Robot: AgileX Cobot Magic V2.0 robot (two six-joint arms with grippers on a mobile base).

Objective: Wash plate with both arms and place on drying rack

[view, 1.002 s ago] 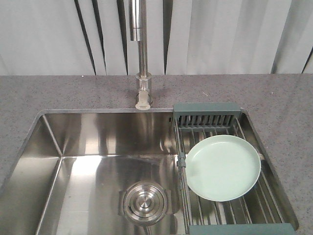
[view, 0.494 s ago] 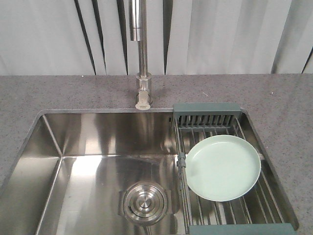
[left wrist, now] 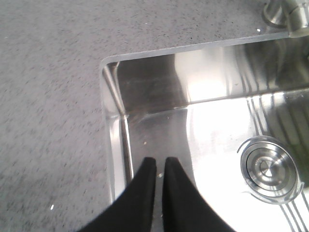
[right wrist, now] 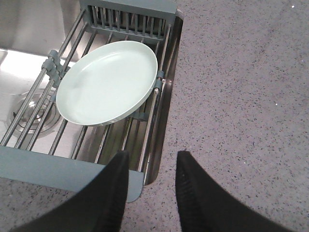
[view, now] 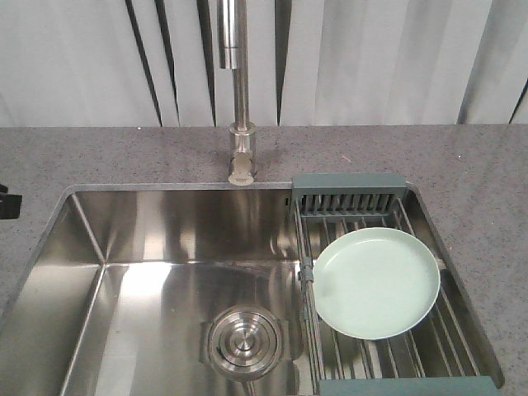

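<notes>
From the front, the plate (view: 377, 283) lies flat on the rack (view: 388, 297), which spans the sink's (view: 165, 280) right end; the tap (view: 239, 99) stands at the rear edge, the drain (view: 244, 341) near the front. A black bit of arm (view: 8, 202) shows at the counter's (view: 82, 153) left edge. The left wrist view shows the left gripper (left wrist: 160, 166) nearly pressed together, empty, above the sink's left rim. The right wrist view shows the right gripper (right wrist: 152, 166) spread, empty, above the rack's near right corner, short of the plate (right wrist: 107, 82).

Open sink basin (view: 165, 247) left of the drying rack (view: 351, 183), faucet (view: 239, 124) upright behind, plate (view: 377, 282) atop the bars.
</notes>
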